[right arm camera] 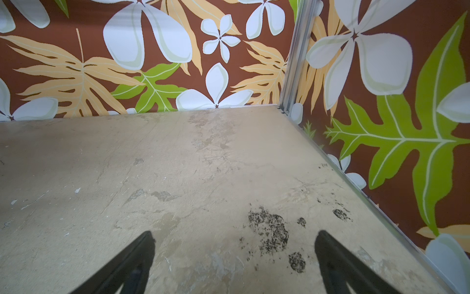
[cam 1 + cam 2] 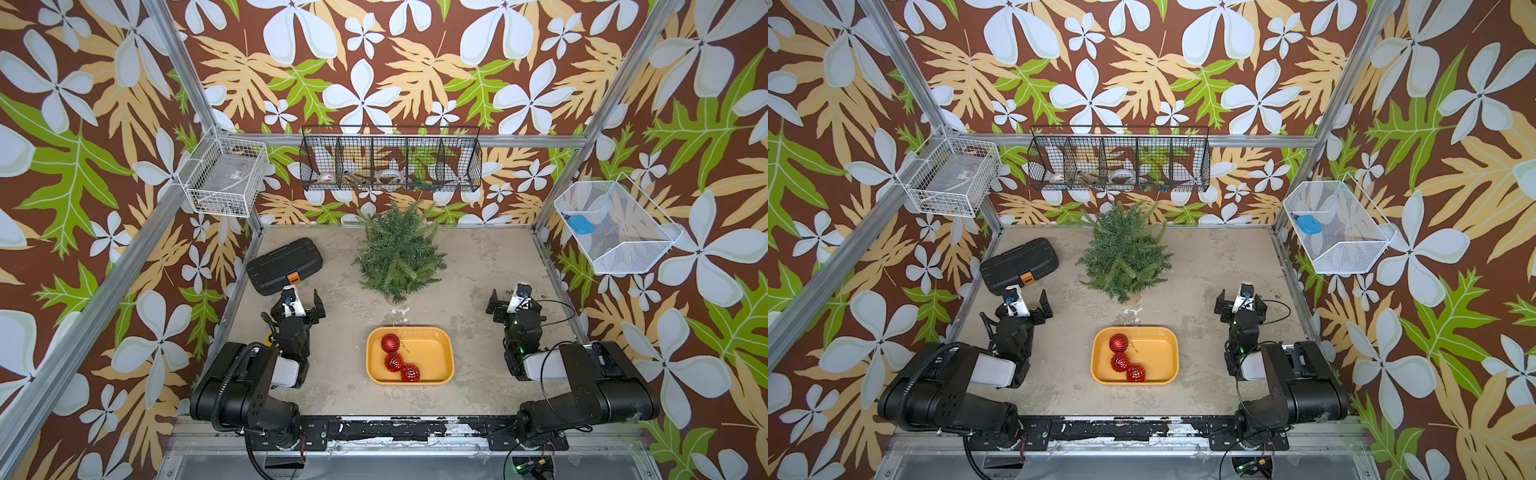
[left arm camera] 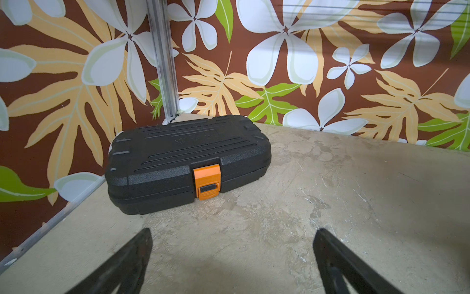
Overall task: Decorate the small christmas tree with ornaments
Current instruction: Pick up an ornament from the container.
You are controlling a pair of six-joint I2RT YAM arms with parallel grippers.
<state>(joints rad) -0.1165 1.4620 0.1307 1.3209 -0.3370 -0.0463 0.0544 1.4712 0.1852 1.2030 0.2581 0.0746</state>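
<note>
The small christmas tree, bushy and dark green, stands at the back middle of the table. Three shiny red ornaments lie in a row along the left side of a yellow tray at the front middle: a ribbed one and two faceted ones. My left gripper hovers open left of the tray, holding nothing. My right gripper is open to the tray's right, over bare table. Neither wrist view shows the tree or ornaments.
A shut black case with an orange latch lies at the back left, just beyond the left gripper. Wire baskets hang on the left wall, back wall and right wall. Metal posts frame the table corners.
</note>
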